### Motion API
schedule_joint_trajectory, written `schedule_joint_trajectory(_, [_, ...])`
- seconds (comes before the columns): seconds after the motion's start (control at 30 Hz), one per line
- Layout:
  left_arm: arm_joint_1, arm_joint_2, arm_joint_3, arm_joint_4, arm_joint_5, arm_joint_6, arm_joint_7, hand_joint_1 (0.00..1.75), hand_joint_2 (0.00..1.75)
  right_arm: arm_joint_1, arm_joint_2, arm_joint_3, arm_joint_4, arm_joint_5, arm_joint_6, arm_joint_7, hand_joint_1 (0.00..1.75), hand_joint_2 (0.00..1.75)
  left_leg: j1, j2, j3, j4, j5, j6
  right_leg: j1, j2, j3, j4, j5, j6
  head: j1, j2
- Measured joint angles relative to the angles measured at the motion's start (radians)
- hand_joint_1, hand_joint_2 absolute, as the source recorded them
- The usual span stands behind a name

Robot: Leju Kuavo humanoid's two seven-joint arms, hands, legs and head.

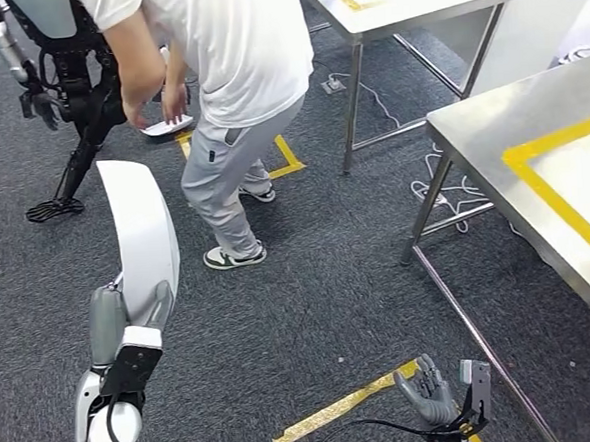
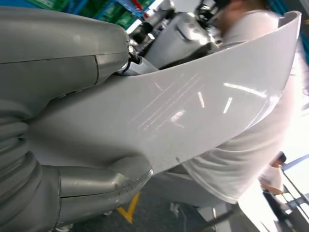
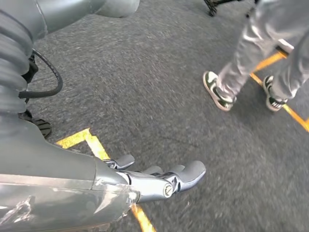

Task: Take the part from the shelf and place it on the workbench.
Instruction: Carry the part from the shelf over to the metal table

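Note:
A long, curved white part [image 1: 143, 235] stands upright at the lower left, and my left hand [image 1: 118, 330] grips its lower end. Up close, the left wrist view shows the glossy white part [image 2: 189, 106] lying across my left hand [image 2: 73, 188], with the grey thumb pressed against its edge. The steel workbench [image 1: 482, 119], marked with yellow tape, is on the right, well away from the part. My right hand [image 1: 429, 391] hangs low at the bottom right, fingers apart and holding nothing. In the right wrist view, that hand [image 3: 160, 181] is stretched out flat above the carpet.
A person [image 1: 230, 75] bends over straight ahead, holding another white piece [image 1: 167, 126] near the floor. A second robot [image 1: 72, 74] stands at the top left. Another steel table [image 1: 385, 10] is at the back. Cables lie under the tables, and yellow tape marks the carpet.

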Motion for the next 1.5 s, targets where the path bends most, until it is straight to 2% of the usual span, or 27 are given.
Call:
schedule_joint_trajectory(0.03, [-0.001,0.001,0.000,-0.001,-0.001,0.000,0.000,1.75,1.75,-0.002,0.000,0.000,0.000,-0.001,0.001,0.000,0.00,1.75,0.001,-0.023,-0.017,0.038,-0.022,-0.003,-0.004,0.012,0.004,-0.004,0.001,-0.005,-0.002,0.000])
schedule_joint_trajectory(0.1, [-0.001,0.004,0.000,-0.002,-0.003,0.000,-0.001,1.75,1.75,-0.006,0.001,0.000,0.002,-0.009,0.008,0.000,0.00,1.75,0.002,-0.063,-0.083,0.161,-0.074,-0.005,-0.006,0.036,0.007,-0.005,-0.001,-0.012,-0.007,0.000])
schedule_joint_trajectory(0.17, [0.001,0.009,0.000,-0.002,-0.006,0.001,-0.001,1.75,1.75,-0.005,0.001,-0.001,0.004,-0.026,0.010,0.000,0.00,1.75,0.002,-0.071,-0.141,0.245,-0.085,-0.006,-0.006,0.064,0.010,-0.005,-0.004,-0.015,-0.009,0.000])
schedule_joint_trajectory(0.23, [0.003,0.014,0.000,-0.004,-0.008,0.006,0.000,1.75,1.75,0.001,-0.006,-0.007,0.007,-0.048,0.008,0.000,0.00,1.75,0.004,-0.077,-0.135,0.198,-0.025,-0.006,-0.010,0.094,0.017,-0.004,-0.007,-0.011,-0.009,0.000])
schedule_joint_trajectory(0.3, [0.006,0.019,0.001,-0.009,-0.009,0.012,0.002,1.75,1.75,0.006,-0.020,-0.017,0.010,-0.066,0.012,0.000,0.00,1.75,0.011,-0.117,-0.083,0.071,0.046,-0.009,-0.013,0.121,0.019,0.001,-0.013,-0.002,-0.010,0.000])
schedule_joint_trajectory(0.37, [0.010,0.023,0.002,-0.014,-0.011,0.016,0.003,1.75,1.75,0.010,-0.034,-0.026,0.013,-0.073,0.018,0.000,0.00,1.75,0.017,-0.156,-0.053,-0.002,0.065,-0.006,-0.016,0.143,0.012,0.005,-0.017,0.011,-0.012,0.000])
schedule_joint_trajectory(0.43, [0.013,0.025,0.002,-0.018,-0.013,0.018,0.003,1.75,1.75,0.017,-0.044,-0.032,0.016,-0.075,0.020,0.000,0.00,1.75,0.017,-0.148,-0.050,-0.010,0.059,0.008,-0.019,0.163,0.006,-0.001,-0.015,0.023,-0.014,0.000])
schedule_joint_trajectory(0.47, [0.013,0.025,0.003,-0.021,-0.014,0.018,0.003,1.75,1.75,0.022,-0.048,-0.034,0.018,-0.075,0.019,0.000,0.00,1.75,0.017,-0.138,-0.046,-0.013,0.059,0.015,-0.019,0.158,0.004,-0.001,-0.016,0.029,-0.014,0.000])
schedule_joint_trajectory(0.53, [0.014,0.024,0.004,-0.026,-0.014,0.020,0.003,1.75,1.75,0.025,-0.053,-0.037,0.022,-0.074,0.005,0.000,0.00,1.75,0.018,-0.114,-0.036,-0.018,0.056,0.030,-0.014,0.109,-0.021,0.048,-0.040,0.036,-0.008,0.000])
schedule_joint_trajectory(0.6, [0.019,0.026,0.005,-0.031,-0.014,0.025,0.003,1.75,1.75,0.022,-0.059,-0.046,0.035,-0.073,-0.029,0.004,0.00,1.75,0.012,-0.088,-0.025,-0.019,0.048,0.040,-0.012,0.048,-0.086,0.174,-0.092,0.041,-0.003,0.000])
schedule_joint_trajectory(0.67, [0.028,0.027,0.009,-0.037,-0.014,0.035,0.003,1.75,1.75,0.028,-0.077,-0.062,0.063,-0.061,-0.089,0.032,0.00,1.75,0.008,-0.064,-0.013,-0.019,0.037,0.044,-0.013,0.028,-0.147,0.278,-0.118,0.042,-0.003,0.000])
schedule_joint_trajectory(0.7, [0.034,0.028,0.011,-0.041,-0.013,0.041,0.003,1.75,1.75,0.038,-0.088,-0.070,0.079,-0.050,-0.126,0.056,0.00,1.75,0.006,-0.054,-0.006,-0.019,0.031,0.044,-0.013,0.025,-0.152,0.281,-0.105,0.042,-0.003,0.000])
schedule_joint_trajectory(0.77, [0.046,0.029,0.015,-0.054,-0.010,0.051,0.002,1.75,1.75,0.065,-0.107,-0.088,0.113,-0.030,-0.203,0.120,0.00,1.75,0.005,-0.038,0.012,-0.019,0.016,0.041,-0.011,0.008,-0.101,0.172,-0.035,0.036,-0.003,0.000])
schedule_joint_trajectory(0.8, [0.052,0.029,0.016,-0.062,-0.008,0.056,0.002,1.75,1.75,0.078,-0.113,-0.096,0.128,-0.023,-0.238,0.158,0.00,1.75,0.002,-0.031,0.021,-0.018,0.007,0.036,-0.005,-0.017,-0.065,0.104,-0.008,0.032,-0.002,0.000])
schedule_joint_trajectory(0.87, [0.063,0.031,0.018,-0.075,-0.005,0.066,0.001,1.75,1.75,0.093,-0.115,-0.109,0.156,-0.008,-0.303,0.242,0.00,1.75,-0.004,-0.015,0.034,-0.018,-0.008,0.026,0.005,-0.050,-0.022,0.022,0.014,0.021,-0.003,0.000])
schedule_joint_trajectory(0.9, [0.068,0.031,0.018,-0.081,-0.004,0.070,0.001,1.75,1.75,0.096,-0.115,-0.112,0.167,0.002,-0.334,0.287,0.00,1.75,-0.006,-0.005,0.039,-0.020,-0.013,0.020,0.010,-0.050,-0.019,0.017,0.007,0.016,-0.003,0.000])
schedule_joint_trajectory(0.97, [0.072,0.032,0.018,-0.093,0.000,0.077,0.001,1.75,1.75,0.103,-0.108,-0.116,0.187,0.026,-0.387,0.376,0.00,1.75,-0.003,0.009,0.050,-0.024,-0.022,0.009,0.009,-0.022,-0.017,0.012,0.004,0.006,-0.003,0.000])
schedule_joint_trajectory(1.03, [0.072,0.032,0.016,-0.106,0.006,0.080,-0.001,1.75,1.75,0.108,-0.097,-0.117,0.202,0.054,-0.420,0.447,0.00,1.75,0.000,-0.017,0.039,0.013,-0.047,-0.001,0.002,0.003,-0.007,0.005,0.000,-0.004,-0.007,0.000])
schedule_joint_trajectory(1.07, [0.073,0.033,0.016,-0.110,0.010,0.080,-0.002,1.75,1.75,0.108,-0.091,-0.117,0.206,0.067,-0.426,0.469,0.00,1.75,0.001,-0.040,0.013,0.065,-0.070,-0.005,-0.002,0.014,-0.001,0.002,-0.002,-0.008,-0.010,0.000])
schedule_joint_trajectory(1.13, [0.076,0.034,0.013,-0.114,0.023,0.077,-0.006,1.75,1.75,0.107,-0.082,-0.116,0.214,0.088,-0.424,0.490,0.00,1.75,0.000,-0.067,-0.074,0.205,-0.118,-0.008,-0.004,0.037,0.007,0.001,-0.008,-0.016,-0.013,0.000])
schedule_joint_trajectory(1.17, [0.077,0.034,0.012,-0.114,0.030,0.074,-0.008,1.75,1.75,0.108,-0.077,-0.116,0.218,0.095,-0.420,0.495,0.00,1.75,0.000,-0.070,-0.111,0.254,-0.124,-0.009,-0.005,0.051,0.011,0.001,-0.011,-0.017,-0.013,0.000])
schedule_joint_trajectory(1.2, [0.078,0.034,0.011,-0.114,0.037,0.072,-0.010,1.75,1.75,0.109,-0.073,-0.115,0.221,0.101,-0.417,0.498,0.00,1.75,0.001,-0.071,-0.134,0.271,-0.108,-0.009,-0.006,0.066,0.017,0.001,-0.015,-0.017,-0.013,0.000])
schedule_joint_trajectory(1.27, [0.078,0.034,0.007,-0.116,0.044,0.069,-0.014,1.75,1.75,0.112,-0.067,-0.112,0.226,0.110,-0.412,0.499,0.00,1.75,0.002,-0.080,-0.119,0.194,-0.026,-0.009,-0.011,0.096,0.032,0.001,-0.024,-0.012,-0.013,0.000])
schedule_joint_trajectory(1.33, [0.078,0.034,0.003,-0.120,0.049,0.068,-0.017,1.75,1.75,0.113,-0.065,-0.109,0.229,0.115,-0.410,0.499,0.00,1.75,0.009,-0.122,-0.069,0.061,0.046,-0.011,-0.015,0.125,0.040,0.003,-0.033,0.000,-0.014,0.000])
schedule_joint_trajectory(1.4, [0.079,0.033,0.000,-0.124,0.055,0.065,-0.021,1.75,1.75,0.113,-0.064,-0.108,0.230,0.117,-0.410,0.499,0.00,1.75,0.012,-0.151,-0.042,-0.010,0.057,-0.002,-0.016,0.149,0.039,0.002,-0.040,0.013,-0.016,0.000])
schedule_joint_trajectory(1.47, [0.080,0.033,-0.005,-0.132,0.058,0.062,-0.027,1.75,1.75,0.119,-0.064,-0.108,0.232,0.119,-0.410,0.499,0.00,1.75,0.010,-0.137,-0.034,-0.022,0.049,0.015,-0.017,0.154,0.042,-0.003,-0.039,0.023,-0.016,0.000])
schedule_joint_trajectory(1.5, [0.081,0.033,-0.008,-0.136,0.059,0.061,-0.030,1.75,1.75,0.123,-0.063,-0.108,0.233,0.121,-0.410,0.499,0.00,1.75,0.010,-0.129,-0.027,-0.024,0.047,0.024,-0.015,0.135,0.045,0.003,-0.040,0.027,-0.015,0.000])
